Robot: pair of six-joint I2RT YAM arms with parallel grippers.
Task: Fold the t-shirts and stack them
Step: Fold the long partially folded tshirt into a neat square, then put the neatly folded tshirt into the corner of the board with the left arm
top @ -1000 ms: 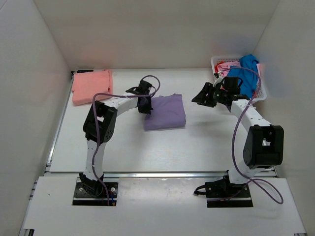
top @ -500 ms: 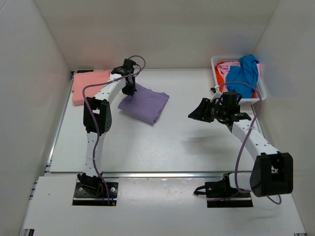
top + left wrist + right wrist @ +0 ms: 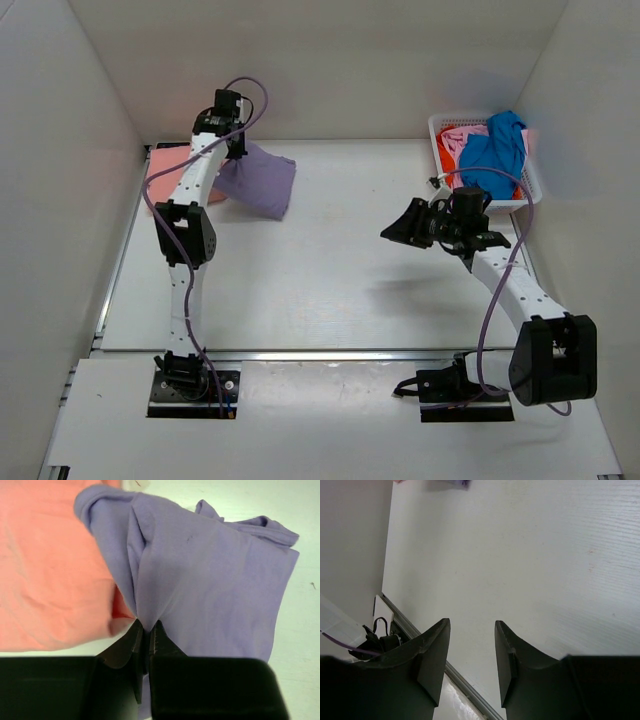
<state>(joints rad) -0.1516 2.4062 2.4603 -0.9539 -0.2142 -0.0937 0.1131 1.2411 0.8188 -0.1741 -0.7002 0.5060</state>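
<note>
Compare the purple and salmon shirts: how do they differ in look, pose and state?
The purple shirt is lavender; the salmon shirt is pink-orange. The purple shirt is pinched in the left gripper; the salmon shirt is ungripped. The purple shirt puckers at the pinch; the salmon shirt lies flat, partly under it. Both are folded cloth.

- Salmon-pink shirt (image 3: 163, 178): in the upper left of the top view, its right part is covered by the lavender shirt (image 3: 262, 182) and the left arm (image 3: 196, 172). The left wrist view cuts it off at the left edge.
- Lavender shirt: in the left wrist view, its lower edge is hidden behind the left fingers (image 3: 127, 647). In the right wrist view, only a scrap shows at the top edge.
- Basket (image 3: 437, 125), upper right: the blue shirt (image 3: 492, 155) covers most of the clothes beneath.
</note>
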